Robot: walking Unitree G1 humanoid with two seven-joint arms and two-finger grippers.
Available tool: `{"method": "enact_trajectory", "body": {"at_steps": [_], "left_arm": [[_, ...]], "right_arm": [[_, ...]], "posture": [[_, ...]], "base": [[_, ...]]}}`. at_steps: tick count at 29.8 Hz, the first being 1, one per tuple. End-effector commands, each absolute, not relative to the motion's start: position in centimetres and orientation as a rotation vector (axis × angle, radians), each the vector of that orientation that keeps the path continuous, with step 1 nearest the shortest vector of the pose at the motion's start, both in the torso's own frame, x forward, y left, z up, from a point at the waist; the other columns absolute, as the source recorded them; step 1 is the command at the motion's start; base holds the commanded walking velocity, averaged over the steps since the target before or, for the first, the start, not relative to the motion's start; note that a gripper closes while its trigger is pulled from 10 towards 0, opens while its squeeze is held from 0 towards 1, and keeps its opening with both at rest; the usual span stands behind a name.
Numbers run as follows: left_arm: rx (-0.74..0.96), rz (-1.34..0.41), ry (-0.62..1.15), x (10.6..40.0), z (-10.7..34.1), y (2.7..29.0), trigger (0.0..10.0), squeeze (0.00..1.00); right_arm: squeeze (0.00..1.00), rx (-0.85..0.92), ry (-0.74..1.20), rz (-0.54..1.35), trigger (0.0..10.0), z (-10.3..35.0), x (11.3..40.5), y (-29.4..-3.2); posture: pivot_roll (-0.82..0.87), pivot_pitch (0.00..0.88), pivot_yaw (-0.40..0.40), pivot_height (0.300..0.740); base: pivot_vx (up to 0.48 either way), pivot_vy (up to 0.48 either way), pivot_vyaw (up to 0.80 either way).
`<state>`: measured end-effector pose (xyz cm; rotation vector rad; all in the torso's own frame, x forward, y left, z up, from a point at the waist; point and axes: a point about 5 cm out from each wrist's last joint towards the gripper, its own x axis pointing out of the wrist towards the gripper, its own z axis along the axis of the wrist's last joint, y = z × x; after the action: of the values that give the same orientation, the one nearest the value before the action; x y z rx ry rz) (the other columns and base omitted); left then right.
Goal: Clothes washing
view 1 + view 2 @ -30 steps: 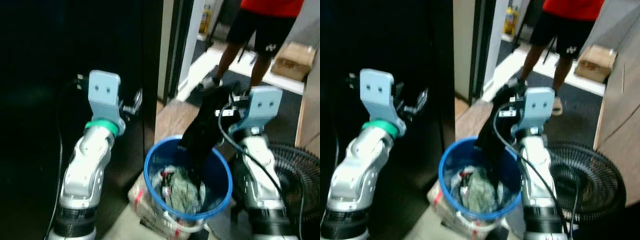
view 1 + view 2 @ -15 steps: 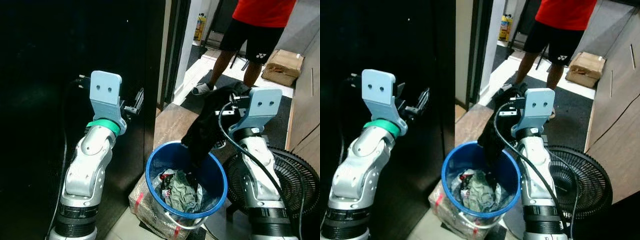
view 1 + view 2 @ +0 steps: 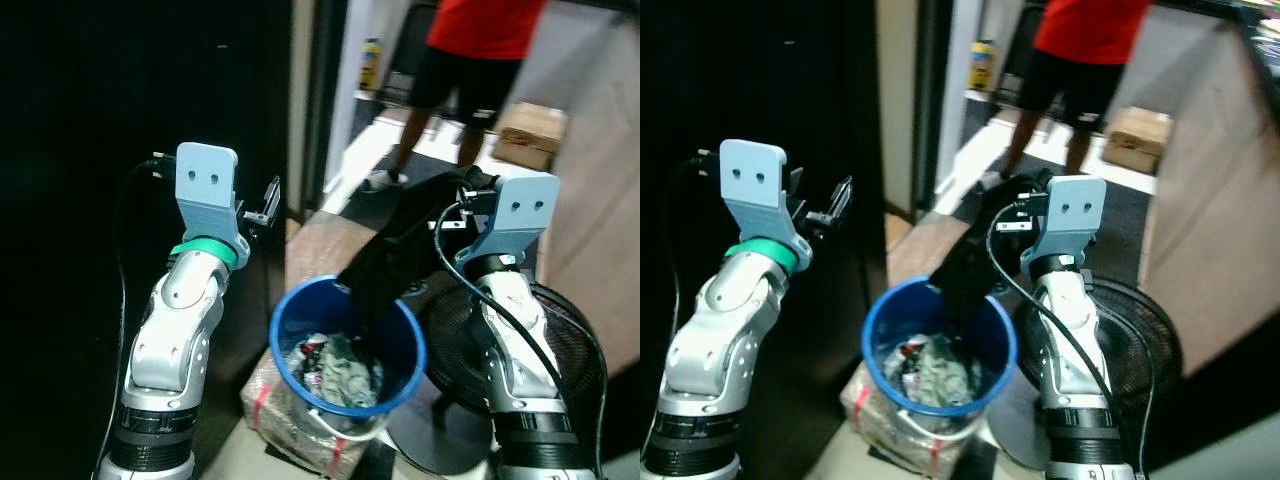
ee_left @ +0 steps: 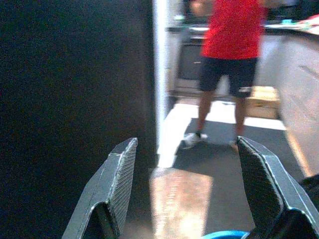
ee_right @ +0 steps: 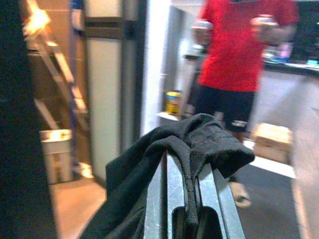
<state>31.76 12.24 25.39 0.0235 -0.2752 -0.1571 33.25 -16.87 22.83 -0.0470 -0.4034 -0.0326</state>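
Left side near-black; bright doorway light beyond; mild motion blur.

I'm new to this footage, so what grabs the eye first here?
The right end effector holds a black garment that hangs down into the blue bucket of clothes at the robot's feet. Behind, a person in a red shirt stands in the doorway, and the left end effector is raised and open.

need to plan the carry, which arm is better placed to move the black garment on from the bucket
Right. The right gripper is already shut on the black garment, holding it lifted above the blue bucket. The left gripper is open, off to the side by the dark wall.
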Motion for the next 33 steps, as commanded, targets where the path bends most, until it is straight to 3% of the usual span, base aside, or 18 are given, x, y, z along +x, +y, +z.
{"method": "enact_trajectory", "body": {"at_steps": [1, 33], "left_arm": [[0.019, -0.169, -0.267, 31.83, 25.26, 11.88, 10.0, 0.00], [0.030, -0.173, -0.256, 31.96, 25.17, 11.86, 10.0, 0.00]], "right_arm": [[0.00, -0.038, -0.380, -0.052, 10.0, 22.56, 33.35, -17.17], [0.00, 0.000, -0.348, -0.106, 10.0, 22.22, 33.51, -17.65]], "posture": [[0.10, 0.045, 0.001, 0.735], [0.10, 0.056, 0.010, 0.735]], "base": [[0.000, 0.000, -0.80], [0.000, 0.000, -0.80]]}}
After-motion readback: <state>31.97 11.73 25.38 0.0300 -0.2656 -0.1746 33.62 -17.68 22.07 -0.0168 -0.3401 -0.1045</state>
